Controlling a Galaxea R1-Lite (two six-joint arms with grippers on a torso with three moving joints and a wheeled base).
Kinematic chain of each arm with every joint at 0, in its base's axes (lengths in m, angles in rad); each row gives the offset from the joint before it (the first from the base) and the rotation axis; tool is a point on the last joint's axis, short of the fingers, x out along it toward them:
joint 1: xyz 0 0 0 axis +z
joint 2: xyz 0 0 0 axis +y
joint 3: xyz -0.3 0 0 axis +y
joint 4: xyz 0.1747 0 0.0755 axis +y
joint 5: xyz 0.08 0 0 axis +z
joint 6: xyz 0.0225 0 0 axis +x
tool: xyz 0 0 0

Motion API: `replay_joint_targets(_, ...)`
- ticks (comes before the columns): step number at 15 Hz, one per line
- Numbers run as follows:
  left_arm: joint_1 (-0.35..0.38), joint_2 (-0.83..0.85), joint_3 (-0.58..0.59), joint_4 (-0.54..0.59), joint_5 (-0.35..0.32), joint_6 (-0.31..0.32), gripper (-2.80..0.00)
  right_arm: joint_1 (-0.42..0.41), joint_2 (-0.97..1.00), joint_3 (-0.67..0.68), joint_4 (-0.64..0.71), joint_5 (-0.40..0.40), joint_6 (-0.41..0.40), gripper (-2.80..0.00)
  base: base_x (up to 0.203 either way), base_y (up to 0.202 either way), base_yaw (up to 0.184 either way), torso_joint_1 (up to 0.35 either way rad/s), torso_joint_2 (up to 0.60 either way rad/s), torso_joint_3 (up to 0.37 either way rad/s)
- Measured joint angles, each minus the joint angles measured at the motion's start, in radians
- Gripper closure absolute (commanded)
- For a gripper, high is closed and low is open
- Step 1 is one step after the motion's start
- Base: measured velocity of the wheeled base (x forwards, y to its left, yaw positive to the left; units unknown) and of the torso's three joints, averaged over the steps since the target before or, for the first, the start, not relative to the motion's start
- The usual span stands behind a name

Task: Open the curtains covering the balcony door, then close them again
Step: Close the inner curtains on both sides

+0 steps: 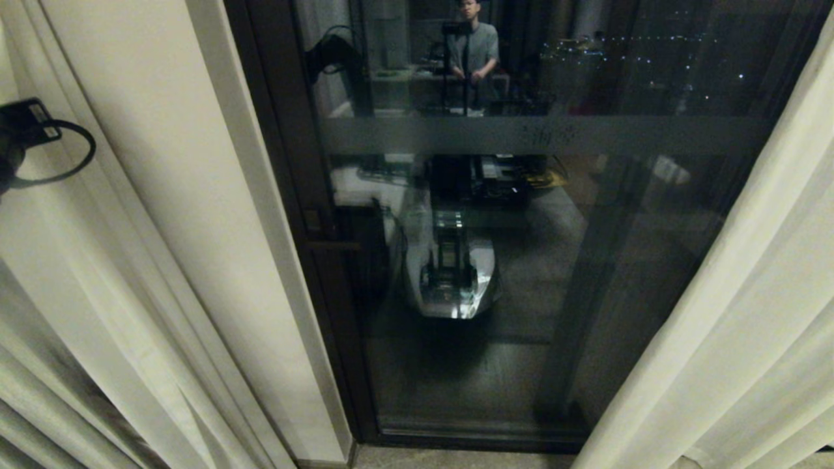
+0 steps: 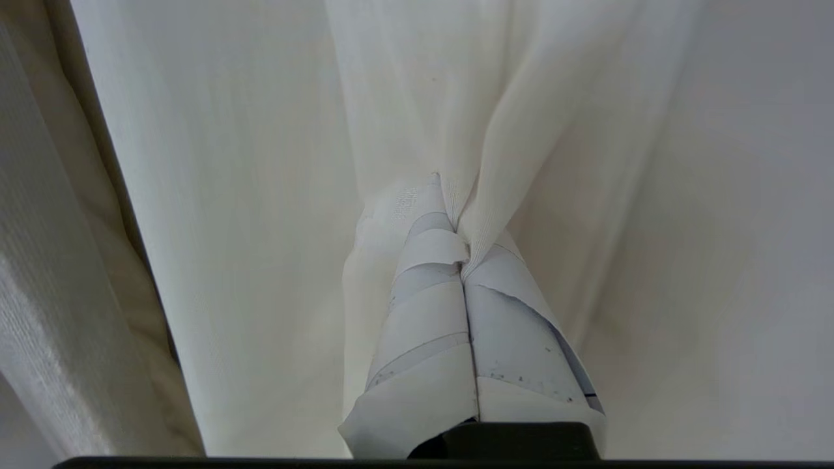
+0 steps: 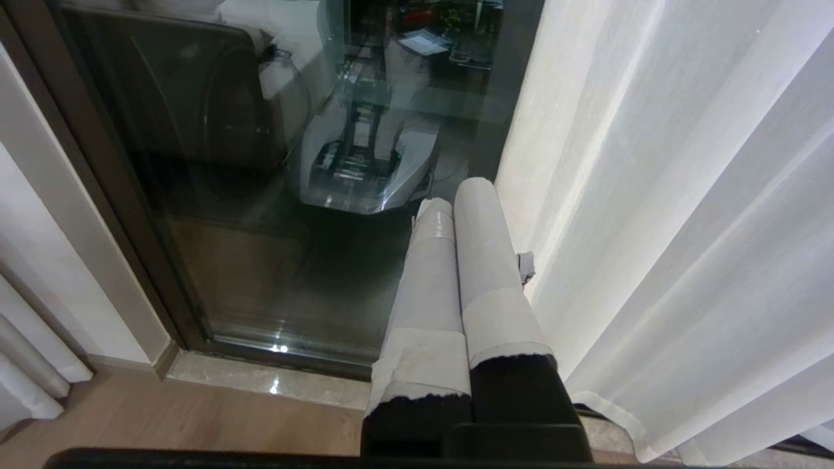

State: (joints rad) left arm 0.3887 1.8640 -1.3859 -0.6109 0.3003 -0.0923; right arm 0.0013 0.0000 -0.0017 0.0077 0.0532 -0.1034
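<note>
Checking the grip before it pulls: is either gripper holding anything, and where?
The left gripper is shut on a pinched fold of the sheer curtain, at its fingertips. The right gripper is shut, holding nothing.

Left arm (image 1: 26,140) mostly off-frame; right curtain hides door's right edge.

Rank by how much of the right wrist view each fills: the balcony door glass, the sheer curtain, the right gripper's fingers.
1. balcony door glass and sheer curtain: similar areas, too close to rank.
2. right gripper fingers, shut together: clearly smallest, though nearest the camera.
</note>
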Motion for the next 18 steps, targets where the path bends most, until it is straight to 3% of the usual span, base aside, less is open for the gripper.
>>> replay_joint_targets(8,-0.007,-0.21,0.174,-0.001,-0.217,-0.002,0.0,0.0,0.0,0.0,0.0,0.0,0.0,0.0,0.0,0.0,0.0,0.0,0.0,0.0)
replay_joint_targets(12,-0.018,-0.321,0.247,0.001,-0.356,-0.054,0.0,0.0,0.0,0.0,0.0,0.0,0.0,0.0,0.0,0.0,0.0,0.0,0.0,0.0)
replay_joint_targets(14,-0.059,-0.378,0.283,0.002,-0.411,-0.078,0.0,0.0,0.0,0.0,0.0,0.0,0.0,0.0,0.0,0.0,0.0,0.0,0.0,0.0)
replay_joint_targets(18,-0.204,-0.456,0.321,0.002,-0.419,-0.081,0.0,0.0,0.0,0.0,0.0,0.0,0.0,0.0,0.0,0.0,0.0,0.0,0.0,0.0)
